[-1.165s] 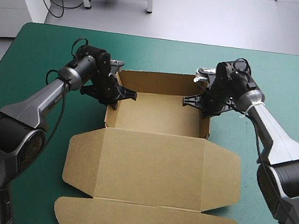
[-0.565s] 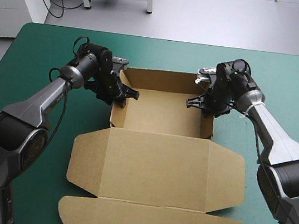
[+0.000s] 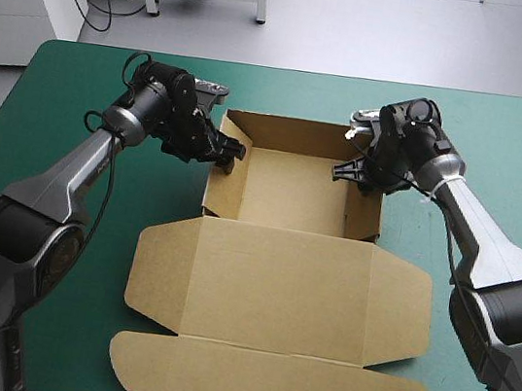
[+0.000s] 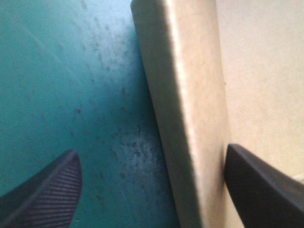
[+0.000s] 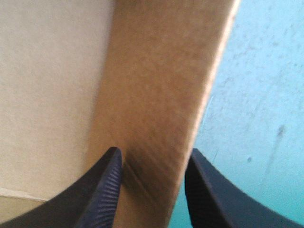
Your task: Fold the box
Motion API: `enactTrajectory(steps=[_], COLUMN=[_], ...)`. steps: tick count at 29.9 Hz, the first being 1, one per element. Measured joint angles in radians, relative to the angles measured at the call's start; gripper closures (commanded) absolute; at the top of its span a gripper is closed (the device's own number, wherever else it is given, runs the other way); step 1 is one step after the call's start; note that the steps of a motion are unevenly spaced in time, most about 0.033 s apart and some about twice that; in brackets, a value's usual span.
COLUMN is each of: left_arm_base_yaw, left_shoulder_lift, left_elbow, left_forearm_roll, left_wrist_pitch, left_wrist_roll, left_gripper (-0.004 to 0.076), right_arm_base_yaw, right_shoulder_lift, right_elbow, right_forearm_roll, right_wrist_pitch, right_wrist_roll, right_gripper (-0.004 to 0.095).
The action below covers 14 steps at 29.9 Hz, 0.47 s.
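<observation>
Working the side walls of the box (image 3: 277, 286), centred on the surface (image 3: 505, 143), lid flat toward the near edge. Straddling the left wall with the left pincer (image 4: 149, 149) wide; releasing the right wall from the part-open right pincer (image 5: 153, 151). Next, likely: lifting both pincers off the walls.

Open teal-green cover (image 3: 507, 124) runs along the table's far edge and fills both far corners. The box (image 3: 290, 195) blocks the middle of the table. Its tray stands with raised walls, and its flat lid (image 3: 275, 296) with side flaps reaches the near edge. You can enter the tray from above only. The left arm (image 3: 67, 176) and right arm (image 3: 476, 238) each cross the strip of cover beside the box. The left gripper (image 3: 230, 157) straddles the tray's left wall, fingers apart, with bare cover between the wall and its outer finger (image 4: 42, 194). The right gripper (image 3: 348, 169) straddles the right wall, its fingers (image 5: 102, 190) part open.
</observation>
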Motion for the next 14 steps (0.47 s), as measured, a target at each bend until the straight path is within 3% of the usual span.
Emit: enactTrajectory(steps=[11,14], left_arm_base_yaw=[0.000,0.000], left_shoulder_lift=[0.001,-0.001], left_elbow=[-0.201,-0.250], left_forearm_roll=[0.020,0.046], left_wrist_pitch=[0.050,0.054], left_wrist_roll=[0.010,0.012], left_gripper=[0.0149,0.0220], right_arm_base_yaw=[-0.004,-0.005], right_shoulder_lift=[0.000,-0.002], right_elbow=[-0.167,-0.169], right_forearm_roll=[-0.013,-0.015], right_wrist_pitch=[0.005,0.010], right_wrist_roll=[0.000,0.000], right_gripper=[0.0507,0.0507])
